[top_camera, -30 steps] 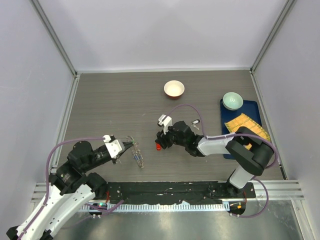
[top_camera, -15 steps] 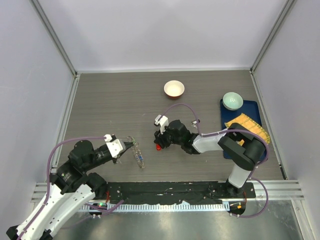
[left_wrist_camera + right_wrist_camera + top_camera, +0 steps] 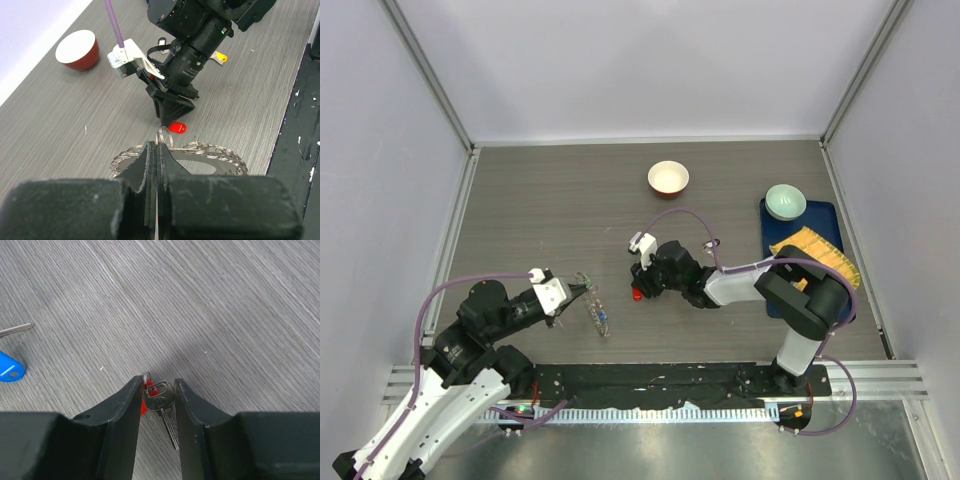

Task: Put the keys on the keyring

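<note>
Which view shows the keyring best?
Left wrist: the keyring lies broadside just beyond the left gripper, whose jaws pinch its rim, small fringe rings distinct. Top external shows only a thin glinting sliver; right wrist does not show it.

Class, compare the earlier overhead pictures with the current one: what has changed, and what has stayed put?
The right claw lowered slightly over the red key, which it grips between its fingers. The key itself did not move. The left claw stayed shut on the keyring.
</note>
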Robot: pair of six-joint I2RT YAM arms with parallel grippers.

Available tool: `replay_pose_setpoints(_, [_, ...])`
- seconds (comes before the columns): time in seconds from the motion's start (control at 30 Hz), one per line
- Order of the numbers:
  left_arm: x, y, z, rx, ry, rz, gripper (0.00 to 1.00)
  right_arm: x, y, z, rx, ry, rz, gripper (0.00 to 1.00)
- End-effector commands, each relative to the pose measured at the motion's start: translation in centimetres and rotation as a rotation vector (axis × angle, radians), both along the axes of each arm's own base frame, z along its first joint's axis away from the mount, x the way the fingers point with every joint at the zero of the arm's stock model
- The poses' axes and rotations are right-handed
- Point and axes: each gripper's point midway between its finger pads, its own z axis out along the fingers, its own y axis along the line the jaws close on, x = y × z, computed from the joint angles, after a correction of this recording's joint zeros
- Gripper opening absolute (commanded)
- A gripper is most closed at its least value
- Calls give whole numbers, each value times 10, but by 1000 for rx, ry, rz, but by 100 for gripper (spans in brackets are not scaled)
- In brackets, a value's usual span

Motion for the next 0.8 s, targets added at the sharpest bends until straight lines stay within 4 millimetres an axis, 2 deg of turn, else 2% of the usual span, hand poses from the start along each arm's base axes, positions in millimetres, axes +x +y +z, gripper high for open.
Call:
replay_pose_setpoints(0.0, [5,-3,21,-58,-57,4,0,8,11,12,28,-29,-4,33])
replay_pose_setpoints(0.17, [5,-3,21,-59,-56,5,0,8,11,13,31,-29,-2,21])
replay_pose_setpoints(0.27, [5,-3,21,-58,-57,4,0,7,11,17,41,-34,2,6])
replay_pose_setpoints(0.33, [5,-4,21,-59,-54,2,0,7,10,23,42,-60,15,1])
replay_pose_setpoints(0.47, [3,-7,20,-55,-48,-20,0,1,8,44,74,-86,35,1])
replay_pose_setpoints(0.5, [2,-8,20,-56,-45,-27,0,0,8,58,99,-108,42,1])
replay_pose_setpoints(0.57, [1,-11,18,-50,-36,-46,0,-4,5,68,114,-125,55,1])
replay_pose_setpoints(0.6, [0,-11,19,-49,-35,-52,0,-6,4,83,137,-147,59,1])
replay_pose_setpoints(0.67, [1,-15,18,-41,-20,-66,0,-10,0,93,147,-169,74,1])
replay_pose_setpoints(0.7, [-1,-17,22,-47,-23,-82,0,-13,-2,110,172,-195,82,1])
replay_pose_setpoints(0.77, [1,-22,23,-44,-11,-98,0,-17,-7,122,188,-222,87,1])
